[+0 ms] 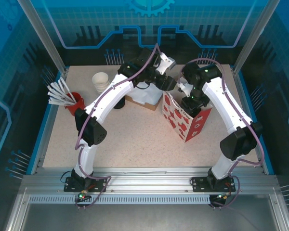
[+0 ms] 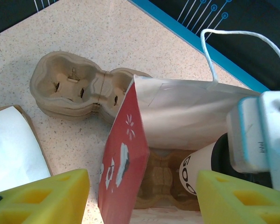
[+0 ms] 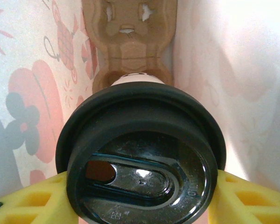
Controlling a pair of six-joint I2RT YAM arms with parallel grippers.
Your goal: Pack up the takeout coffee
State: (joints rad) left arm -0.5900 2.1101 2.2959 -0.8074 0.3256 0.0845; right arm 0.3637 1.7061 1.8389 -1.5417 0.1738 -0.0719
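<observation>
Red bag holds carrier and takeout coffee, gripped by right gripper; left gripper wide.

Top view high, looking down; wrist views close, both sharing bag interior.

The speckled worktop carried a red holder by its left edge, stacked white cups near the far-left corner, and a paper bag right of centre, with pulp carriers just beside it.
</observation>
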